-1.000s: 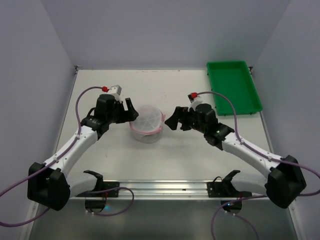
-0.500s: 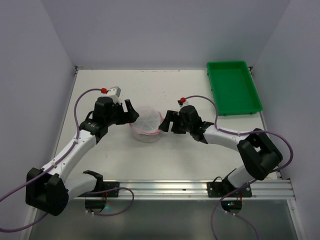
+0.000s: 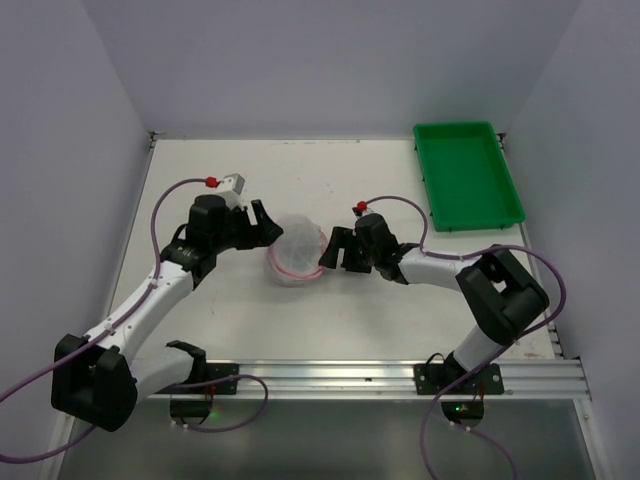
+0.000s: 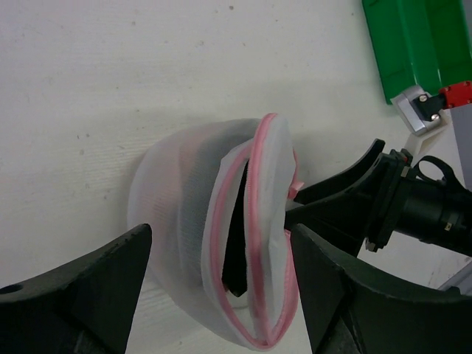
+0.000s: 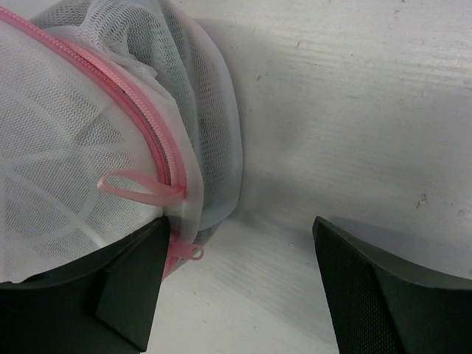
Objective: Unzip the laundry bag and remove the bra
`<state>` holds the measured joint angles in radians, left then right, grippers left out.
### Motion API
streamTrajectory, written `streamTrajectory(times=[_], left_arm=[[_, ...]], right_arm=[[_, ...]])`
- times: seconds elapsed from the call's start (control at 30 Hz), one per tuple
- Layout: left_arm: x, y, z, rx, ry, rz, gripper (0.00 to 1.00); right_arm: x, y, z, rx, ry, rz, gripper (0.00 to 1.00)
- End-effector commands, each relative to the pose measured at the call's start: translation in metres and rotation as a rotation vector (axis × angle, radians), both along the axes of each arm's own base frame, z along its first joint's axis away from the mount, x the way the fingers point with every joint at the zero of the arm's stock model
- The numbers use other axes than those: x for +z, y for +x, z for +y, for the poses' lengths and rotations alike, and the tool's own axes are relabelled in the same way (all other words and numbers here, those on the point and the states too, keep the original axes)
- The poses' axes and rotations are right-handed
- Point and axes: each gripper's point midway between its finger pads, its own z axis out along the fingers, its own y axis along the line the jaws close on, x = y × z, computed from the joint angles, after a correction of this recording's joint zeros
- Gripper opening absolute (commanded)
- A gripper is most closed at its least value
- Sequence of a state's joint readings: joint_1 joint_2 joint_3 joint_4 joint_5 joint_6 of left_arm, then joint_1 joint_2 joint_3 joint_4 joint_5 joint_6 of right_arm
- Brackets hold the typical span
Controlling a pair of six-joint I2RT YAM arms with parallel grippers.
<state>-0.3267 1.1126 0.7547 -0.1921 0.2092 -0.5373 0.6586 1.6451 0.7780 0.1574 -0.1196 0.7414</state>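
Right gripper: jaws spread wide and holding nothing. The bag's pink rim lies against the inner face of one finger, and bare bench shows between the fingers.
Zip pull: a small pink tab just beside that finger, with a flat ribbon loop right above it. This looks like the place to pinch, though both are thin and limp and may slip from the pads.
Left gripper: also spread wide and empty. The bag sits just ahead, framed by its two fingers; I cannot tell whether they touch it.
Laundry bag: upright on its base on the bench, between the two grippers. The mesh is soft and light and only the rim has any stiffness. It will likely slide or fold if tugged from one side alone, so one gripper should pin the mesh while the other draws the pull.
Zip rim: from the left gripper's side the two pink edges gape apart, so the zip seems partly undone.
Dark fabric: it shows in that gap and is probably the bra. It looks soft and could be caught by a fold.
Right arm: lies low across the bench with the elbow folded back and the wrist aimed at the bag.
Left arm: reaches forward in a long bend with the wrist turned inward.
Green tray: well apart, beyond the right gripper.
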Motion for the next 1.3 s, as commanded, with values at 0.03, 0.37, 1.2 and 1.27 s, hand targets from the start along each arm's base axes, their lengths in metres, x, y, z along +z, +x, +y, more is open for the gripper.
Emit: streamTrajectory(times=[0.03,0.37,1.2,1.27], left_arm=[[0.027,0.007,-0.014,-0.046,-0.097,-0.076,0.75],[0.038,0.005,-0.034,-0.11,-0.161,-0.07,0.58],[0.083,-0.023,-0.165,-0.387,-0.301,-0.091,0.51],[0.079,-0.034,-0.195,-0.449,-0.308,-0.072,0.53]], right_arm=[[0.014,0.011,0.008,0.0,0.029,-0.029,0.8],[0.017,0.013,0.01,0.002,0.035,-0.04,0.8],[0.176,-0.012,-0.145,-0.431,-0.178,-0.44,0.99],[0.201,-0.024,-0.166,-0.482,-0.151,-0.519,0.99]])
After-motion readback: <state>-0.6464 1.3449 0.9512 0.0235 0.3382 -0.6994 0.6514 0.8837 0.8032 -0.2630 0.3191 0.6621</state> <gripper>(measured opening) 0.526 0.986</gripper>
